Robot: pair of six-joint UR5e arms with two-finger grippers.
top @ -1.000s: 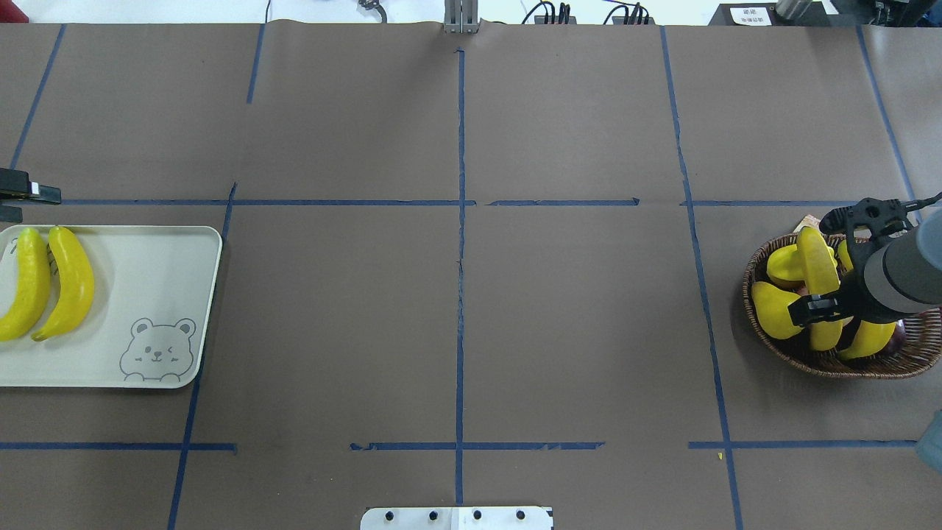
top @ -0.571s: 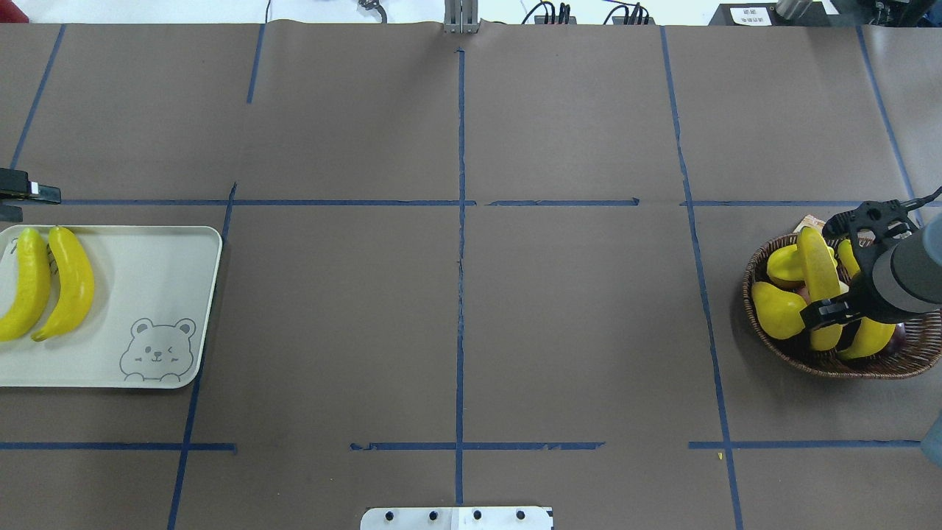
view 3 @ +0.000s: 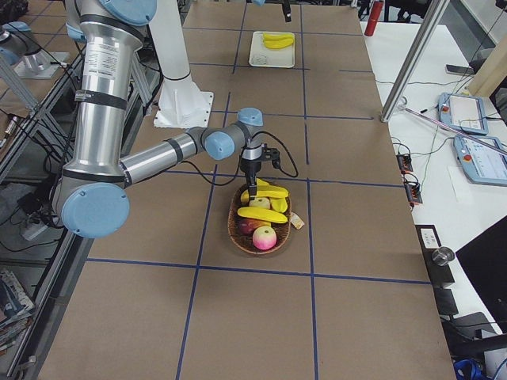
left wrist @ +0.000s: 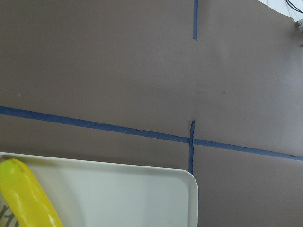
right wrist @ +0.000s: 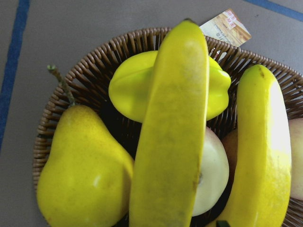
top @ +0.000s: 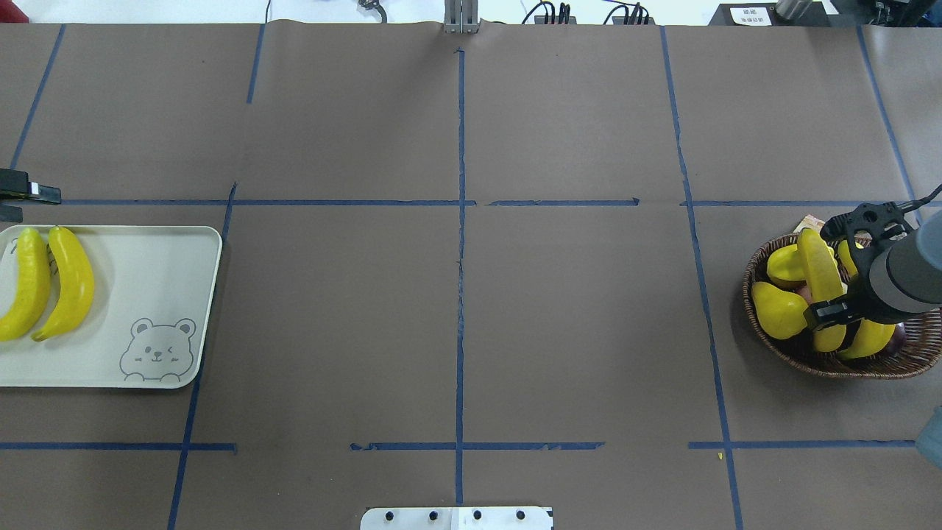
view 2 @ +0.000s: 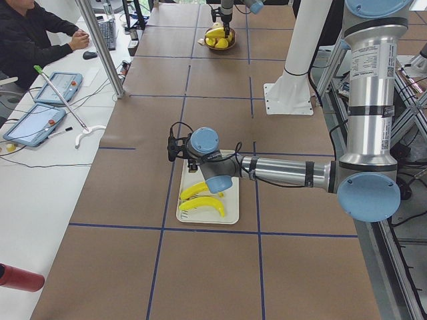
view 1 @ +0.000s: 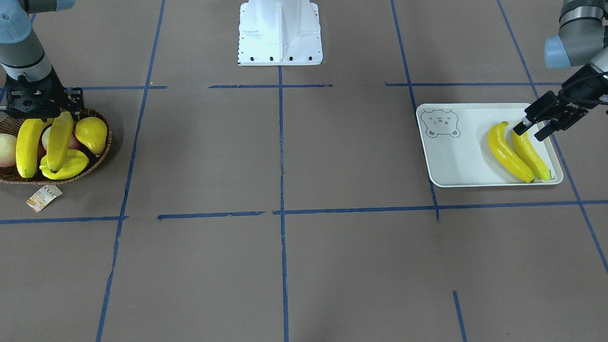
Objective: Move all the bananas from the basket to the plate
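Observation:
Two bananas point(top: 72, 283) point(top: 26, 291) lie side by side on the off-white plate point(top: 147, 280). My left gripper point(view 1: 531, 132) hangs open well above their ends at the plate's edge, holding nothing. Two more bananas lie in the wicker basket point(top: 831, 366). One banana point(top: 818, 269) rests slanted on top of the other fruit, and the second banana point(view 1: 26, 147) lies beside it. My right gripper point(view 1: 45, 107) is low over the end of the top banana nearest the robot. It looks spread open, and no grip on the banana shows. The right wrist view shows this banana point(right wrist: 175, 127) close up.
A yellow pear point(top: 776, 309), a starfruit point(top: 786, 266) and an apple point(view 1: 4, 149) share the basket. Its paper tag point(view 1: 43, 197) lies on the table beside it. The robot base point(view 1: 280, 33) stands at mid-table. A person point(view 2: 33, 33) sits at a side desk.
My right arm has come down lower over the basket and shifted slightly. The top banana still looks about as wide from above. The left gripper and the plate's bananas have not moved.

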